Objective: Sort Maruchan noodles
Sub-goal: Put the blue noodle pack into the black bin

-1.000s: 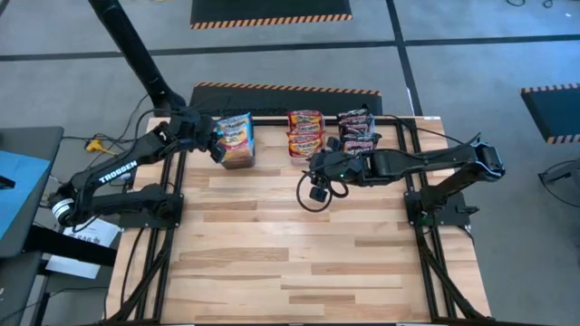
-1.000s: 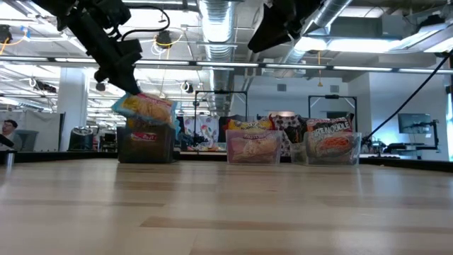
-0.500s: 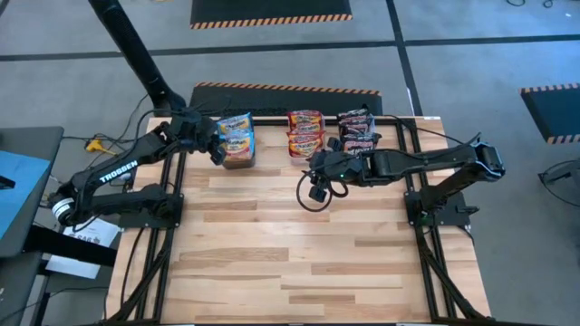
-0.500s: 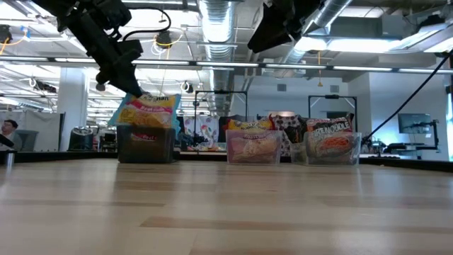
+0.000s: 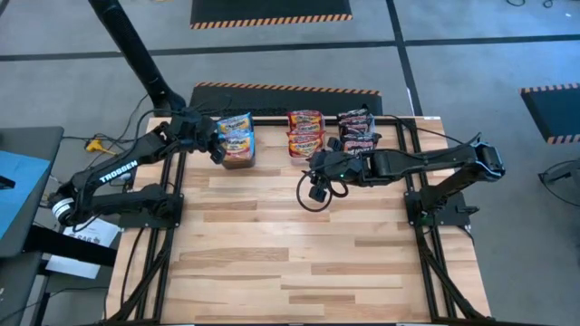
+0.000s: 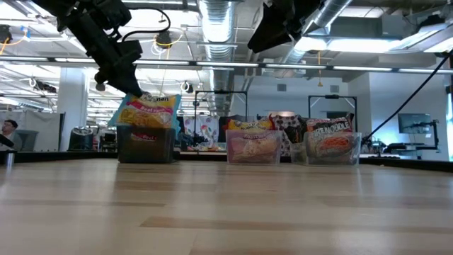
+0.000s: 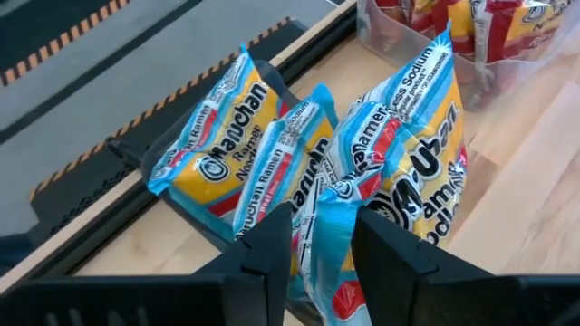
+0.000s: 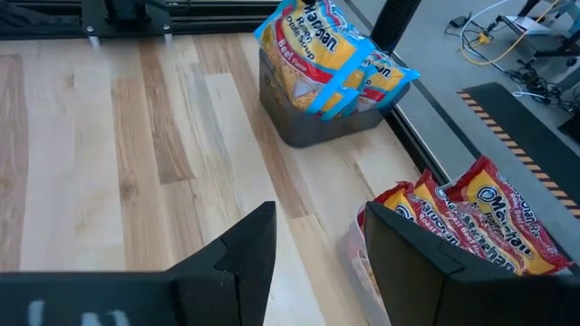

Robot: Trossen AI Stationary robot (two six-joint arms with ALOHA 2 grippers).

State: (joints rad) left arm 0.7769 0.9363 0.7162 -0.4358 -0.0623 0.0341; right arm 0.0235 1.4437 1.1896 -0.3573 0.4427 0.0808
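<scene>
Wooden planks make up your table point(image 5: 299, 244), and its whole near part lies bare; beyond it the low view shows an open workshop with ceiling ducts and strip lights. Along the far edge stand three bins. The dark bin point(image 5: 238, 159) on the left holds the light blue/yellow packets point(image 7: 272, 154), the middle clear bin point(image 6: 253, 148) holds the red/orange packets point(image 5: 305, 131), and the bin on the right point(image 6: 333, 149) holds the black/red packets point(image 5: 359, 131). No loose packet shows on the planks, so you can judge the sorting almost done.

Your left gripper point(image 7: 322, 240) sits right over the dark bin, fingers parted around the top of an upright blue/yellow packet point(image 7: 331, 263); whether they pinch it or have let go, you cannot tell. Your right gripper point(image 8: 317, 244) hovers above the planks just in front of the clear bins, fingers spread and empty
</scene>
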